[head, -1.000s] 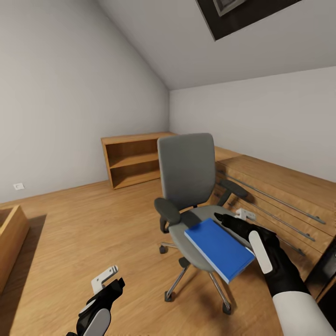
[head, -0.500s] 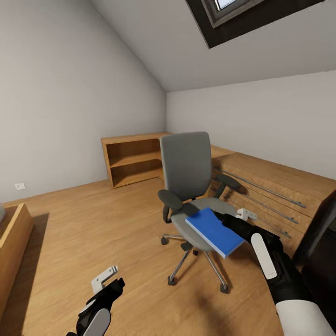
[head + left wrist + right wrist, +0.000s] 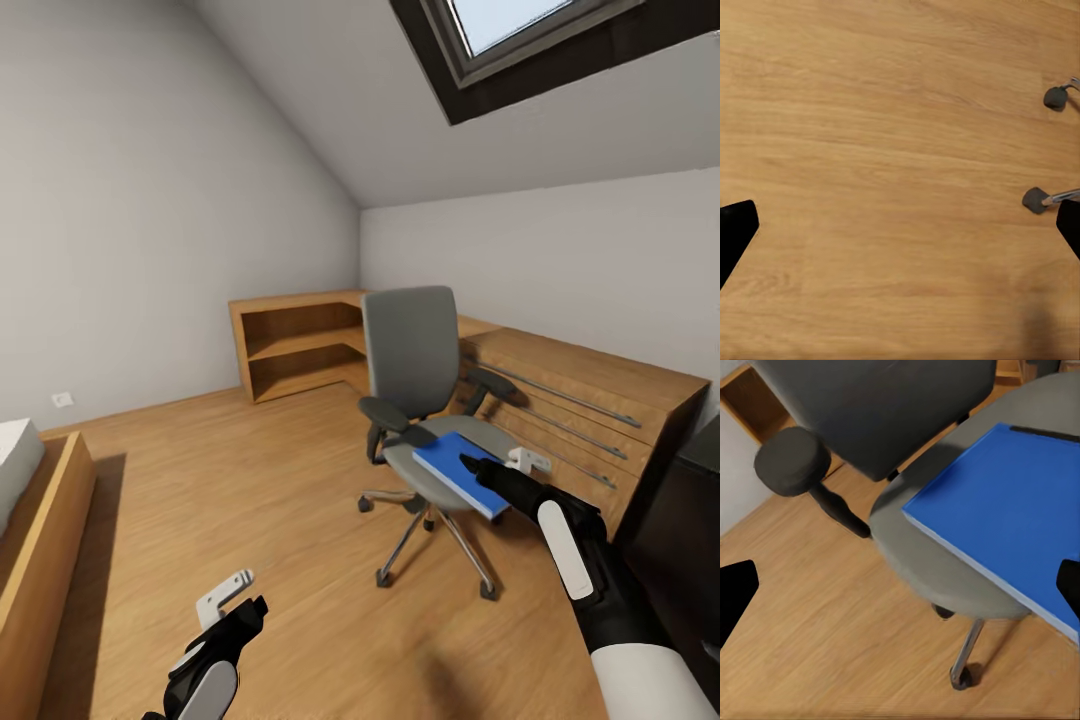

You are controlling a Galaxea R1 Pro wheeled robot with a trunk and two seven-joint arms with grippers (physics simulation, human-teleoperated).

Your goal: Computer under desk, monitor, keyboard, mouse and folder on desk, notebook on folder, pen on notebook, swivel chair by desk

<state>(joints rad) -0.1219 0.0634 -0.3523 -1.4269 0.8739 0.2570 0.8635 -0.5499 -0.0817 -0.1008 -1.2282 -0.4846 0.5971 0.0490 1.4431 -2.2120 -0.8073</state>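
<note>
Folder (image 3: 462, 473) flat on swivel chair (image 3: 432, 400) — right gripper (image 3: 492, 470) agape above; left gripper (image 3: 232, 603) agape.

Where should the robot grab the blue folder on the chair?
Probably by the folder's near edge, which juts past the front of the swivel chair's seat. It lies flat, so one finger can go above and one below. The right gripper, wide open, is already beside that edge and can come in from the front.

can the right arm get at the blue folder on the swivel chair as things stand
Probably yes. The right pincer hangs right at the blue folder, which lies flat on the swivel chair seat with nothing on top of it. The pincer looks open and the armrests sit off to the sides.
</note>
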